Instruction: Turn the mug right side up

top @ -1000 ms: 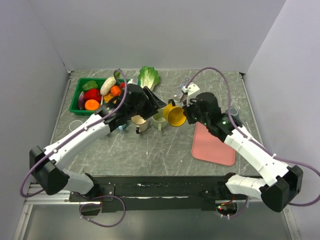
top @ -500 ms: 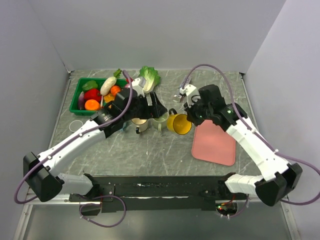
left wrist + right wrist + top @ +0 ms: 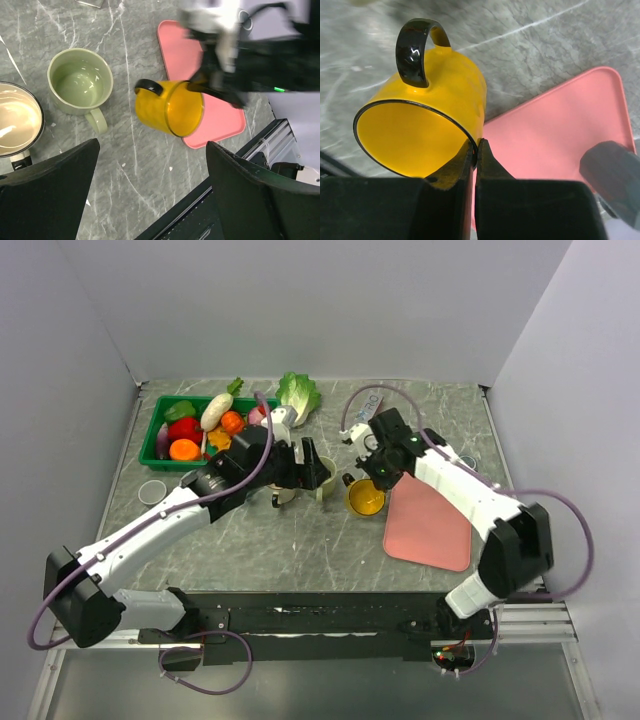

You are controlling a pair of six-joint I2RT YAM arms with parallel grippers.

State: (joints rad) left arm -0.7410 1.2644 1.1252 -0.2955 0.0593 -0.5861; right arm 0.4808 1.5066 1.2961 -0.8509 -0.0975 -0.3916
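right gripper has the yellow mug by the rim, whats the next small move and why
Probably roll the right gripper until the yellow mug stands level, then lower it: the jaws pinch its rim and the mug looks tilted, mouth angled sideways, beside the pink tray.

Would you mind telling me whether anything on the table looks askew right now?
Only the yellow mug: it is tilted, mouth facing sideways, with the right gripper pinching its rim. The green mug beside it stands upright.
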